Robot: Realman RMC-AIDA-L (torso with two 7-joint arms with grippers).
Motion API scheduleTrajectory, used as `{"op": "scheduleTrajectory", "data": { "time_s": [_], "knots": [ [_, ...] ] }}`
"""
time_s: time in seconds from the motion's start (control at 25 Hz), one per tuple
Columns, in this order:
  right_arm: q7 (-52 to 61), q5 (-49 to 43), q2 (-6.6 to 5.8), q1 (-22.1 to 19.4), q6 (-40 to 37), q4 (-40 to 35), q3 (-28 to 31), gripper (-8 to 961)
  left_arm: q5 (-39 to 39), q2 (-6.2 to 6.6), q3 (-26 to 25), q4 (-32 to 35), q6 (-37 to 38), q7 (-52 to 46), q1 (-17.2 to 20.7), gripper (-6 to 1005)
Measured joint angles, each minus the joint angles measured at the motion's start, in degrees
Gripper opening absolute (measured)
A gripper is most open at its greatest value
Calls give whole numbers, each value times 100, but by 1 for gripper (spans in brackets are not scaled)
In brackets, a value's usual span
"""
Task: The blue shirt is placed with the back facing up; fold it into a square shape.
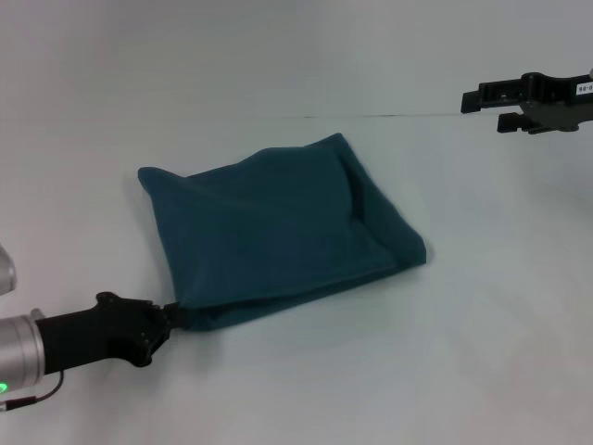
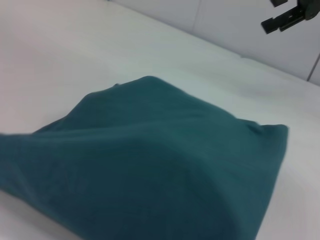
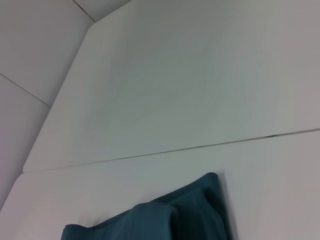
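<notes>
The blue shirt (image 1: 278,232) lay folded into a rough, slightly skewed square near the middle of the white table (image 1: 482,352), plain side up, several layers thick, with no lettering showing. My left gripper (image 1: 176,315) was down at the table's near left, its fingers clenched on the shirt's near left corner, where the stacked edges bunched together. From my left wrist the cloth rose in a soft ridge toward the far corner. My right gripper (image 1: 491,107) hung in the air at the far right, well apart from the shirt, its two black fingers spread and holding nothing. I saw no container anywhere on the table.
</notes>
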Motion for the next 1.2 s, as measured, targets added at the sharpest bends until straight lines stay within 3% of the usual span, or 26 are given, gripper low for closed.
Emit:
{"op": "scheduleTrajectory", "data": {
  "time_s": [0.24, 0.68, 0.92, 1.12, 1.2],
  "knots": [
    [0, 0, 0, 5, -30, 1, 0, 841, 195, 29, -142, 59, -50, -40, -25, 0],
    [0, 96, 0, 2, -99, 1, -54, 841, 438, 186, -213, 111, -363, -119, -395, 1],
    [0, 101, 0, -13, -110, 1, -42, 841, 488, 139, -122, 197, -329, -124, -374, 22],
    [0, 106, -3, -14, -110, 0, -7, 840, 508, 39, -95, 518, -373, -132, -143, 39],
    [0, 106, -6, -7, -104, 1, -13, 840, 507, -2, -124, 712, -354, -133, -12, 90]
  ]
}}
